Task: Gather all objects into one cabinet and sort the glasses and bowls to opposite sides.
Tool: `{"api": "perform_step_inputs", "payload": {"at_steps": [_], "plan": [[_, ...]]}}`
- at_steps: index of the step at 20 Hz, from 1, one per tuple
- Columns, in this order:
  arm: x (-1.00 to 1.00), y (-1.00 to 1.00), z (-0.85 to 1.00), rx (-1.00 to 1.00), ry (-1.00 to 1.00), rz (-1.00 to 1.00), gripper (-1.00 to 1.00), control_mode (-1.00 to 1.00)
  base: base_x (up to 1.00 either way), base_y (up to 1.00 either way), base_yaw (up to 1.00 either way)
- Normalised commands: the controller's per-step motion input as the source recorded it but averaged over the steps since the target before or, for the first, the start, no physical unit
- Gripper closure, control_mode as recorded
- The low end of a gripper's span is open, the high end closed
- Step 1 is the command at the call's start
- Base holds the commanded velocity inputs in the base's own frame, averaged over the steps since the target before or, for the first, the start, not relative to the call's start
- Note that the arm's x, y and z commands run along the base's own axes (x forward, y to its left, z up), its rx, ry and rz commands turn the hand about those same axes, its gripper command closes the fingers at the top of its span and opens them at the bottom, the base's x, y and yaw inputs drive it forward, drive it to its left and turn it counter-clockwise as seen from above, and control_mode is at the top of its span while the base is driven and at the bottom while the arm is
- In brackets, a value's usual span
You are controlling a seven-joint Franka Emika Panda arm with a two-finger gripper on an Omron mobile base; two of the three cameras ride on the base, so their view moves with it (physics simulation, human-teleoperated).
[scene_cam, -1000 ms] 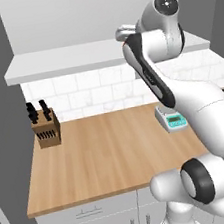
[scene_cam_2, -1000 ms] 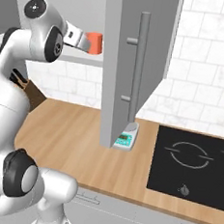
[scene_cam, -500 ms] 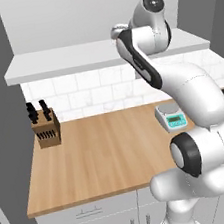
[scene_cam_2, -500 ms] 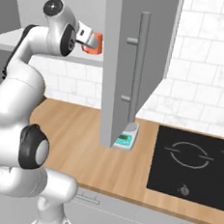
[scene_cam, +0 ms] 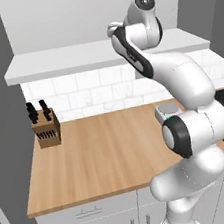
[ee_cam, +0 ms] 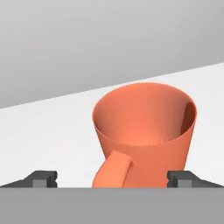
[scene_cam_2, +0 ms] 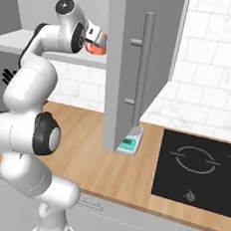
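Observation:
A salmon-orange cup (ee_cam: 144, 131) with a small handle stands upright on the white shelf (ee_cam: 48, 140) of the cabinet. My gripper (ee_cam: 113, 179) is open, one fingertip on each side of the cup's base; the handle points back at the hand. From the right base view, the gripper (scene_cam_2: 96, 39) is up at shelf height with the orange cup (scene_cam_2: 98, 49) just beyond it, beside the cabinet's open grey door (scene_cam_2: 123, 63) and its vertical bar handle (scene_cam_2: 144, 65). In the left base view the arm reaches up over the shelf (scene_cam: 76, 58) and hides the cup.
Below the shelf runs a wooden counter (scene_cam: 105, 155) with a knife block (scene_cam: 45, 128) at the left. A small kitchen scale (scene_cam_2: 130, 141) sits under the open door, with a black cooktop (scene_cam_2: 197, 170) to its right.
The arm has swung its upper joints over to the left and higher. The hand has stayed at the shelf by the orange cup. The cup has not moved.

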Motion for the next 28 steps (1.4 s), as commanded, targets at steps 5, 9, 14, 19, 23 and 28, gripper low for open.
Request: {"api": "perform_step_inputs", "payload": {"at_steps": [5,9,14,19,23,28], "plan": [[0.04,0.00,0.00,0.00,0.00,0.00,-1.00,-1.00,0.00,0.00,0.00],[0.00,0.00,0.00,0.01,0.00,0.00,-1.00,-1.00,0.00,0.00,0.00],[0.00,0.09,-0.07,0.08,0.00,0.00,-1.00,-1.00,0.00,0.00,0.00],[0.00,0.21,-0.12,0.10,0.00,0.00,1.00,-1.00,0.00,0.00,0.00],[0.00,0.00,-0.02,0.04,0.00,0.00,1.00,-1.00,0.00,0.00,0.00],[0.00,0.00,0.00,0.00,0.00,0.00,1.00,-1.00,0.00,0.00,0.00]]}}
